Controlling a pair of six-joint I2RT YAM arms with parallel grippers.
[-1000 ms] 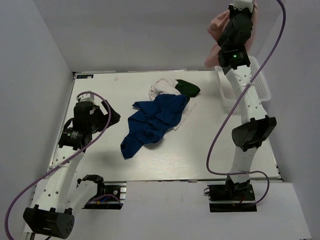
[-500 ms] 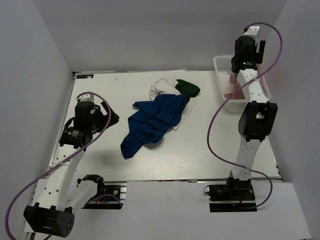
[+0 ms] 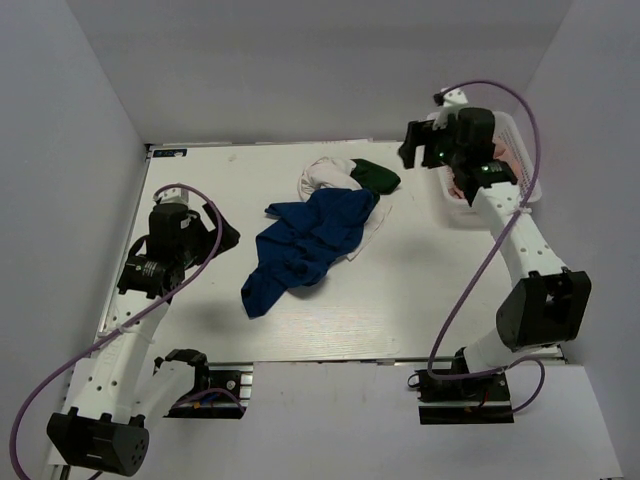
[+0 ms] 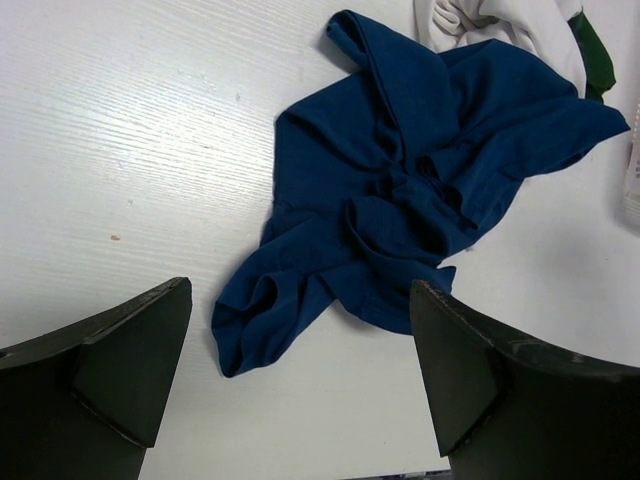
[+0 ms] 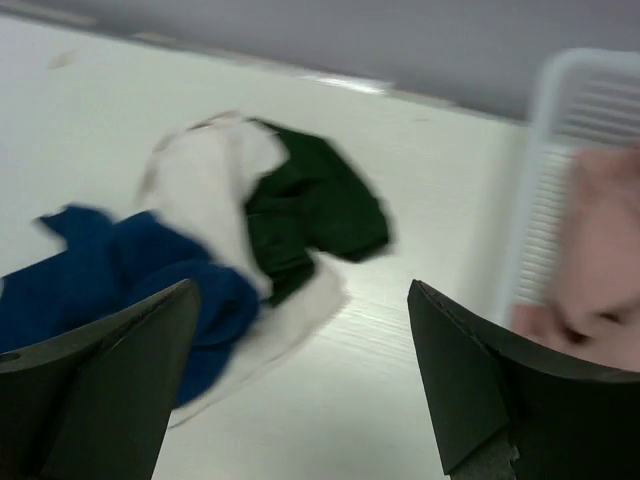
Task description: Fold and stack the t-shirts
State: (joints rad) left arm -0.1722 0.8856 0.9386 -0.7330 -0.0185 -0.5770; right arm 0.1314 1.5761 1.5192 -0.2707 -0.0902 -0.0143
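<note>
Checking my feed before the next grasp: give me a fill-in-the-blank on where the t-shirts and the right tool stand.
The crumpled blue t-shirt is not yet ____.
The pink t-shirt sits ____ the white basket.
The right tool is ____ and holds nothing.
The blue t-shirt overlaps the cream t-shirt, whose sleeve is dark ____.
Missing words: folded; inside; open; green.

- Setting: a robotics laboratory test cell
- White table walled by plain pale panels at the back and both sides
- Left arm and right arm bolted at its near edge, purple cables trailing loose
</note>
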